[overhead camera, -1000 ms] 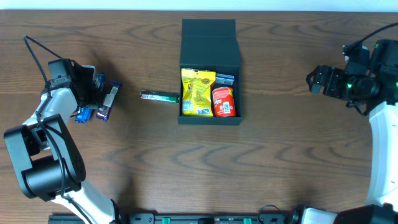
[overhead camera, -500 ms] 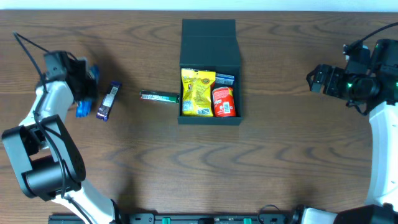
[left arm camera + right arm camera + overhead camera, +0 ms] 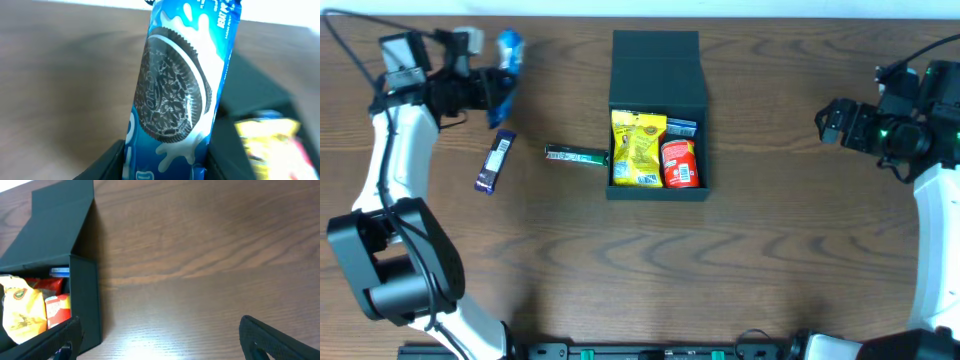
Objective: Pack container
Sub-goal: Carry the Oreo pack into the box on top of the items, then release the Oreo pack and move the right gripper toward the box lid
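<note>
Container (image 3: pixel 657 70) sits open near the middle of the tabletop's (image 3: pixel 770 270) far edge in the overhead view. Its lid flap is folded back, and a yellow packet (image 3: pixel 637 148) and a red can (image 3: pixel 679 163) lie inside. A green bar (image 3: pixel 574 155) lies just beside its left wall, with a dark bar (image 3: pixel 494 163) farther left. Near the far left corner the left jaws grip a blue cookie packet (image 3: pixel 507 60). The left wrist view shows that packet clamped by its lower end, the box blurred beyond it. The right wrist view shows the right jaws spread wide and empty, apart from the box. The step in hand looks like carrying the cookies over; next they need swinging rightward above the opening before release.
</note>
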Controlling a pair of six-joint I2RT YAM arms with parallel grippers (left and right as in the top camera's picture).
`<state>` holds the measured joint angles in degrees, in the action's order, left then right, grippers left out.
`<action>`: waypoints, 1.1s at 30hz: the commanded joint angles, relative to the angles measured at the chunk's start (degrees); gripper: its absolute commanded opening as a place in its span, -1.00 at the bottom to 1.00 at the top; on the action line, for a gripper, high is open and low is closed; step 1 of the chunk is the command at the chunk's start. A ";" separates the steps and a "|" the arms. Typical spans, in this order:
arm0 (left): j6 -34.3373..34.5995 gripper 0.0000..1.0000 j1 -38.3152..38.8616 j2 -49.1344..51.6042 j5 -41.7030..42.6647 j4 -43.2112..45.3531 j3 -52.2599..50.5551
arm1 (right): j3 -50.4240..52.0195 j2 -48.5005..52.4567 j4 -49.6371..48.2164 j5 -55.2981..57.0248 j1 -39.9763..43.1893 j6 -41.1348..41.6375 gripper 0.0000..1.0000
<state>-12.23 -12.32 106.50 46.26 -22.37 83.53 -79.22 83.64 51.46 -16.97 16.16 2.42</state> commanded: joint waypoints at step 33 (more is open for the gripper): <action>-53.33 -0.88 37.68 10.69 -24.37 -6.05 15.04 | 0.33 -0.04 -1.53 -0.39 -0.44 -4.07 0.98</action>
<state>-64.60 24.82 117.12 21.80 -28.62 97.25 -79.22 83.64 49.87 -16.97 16.16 -0.16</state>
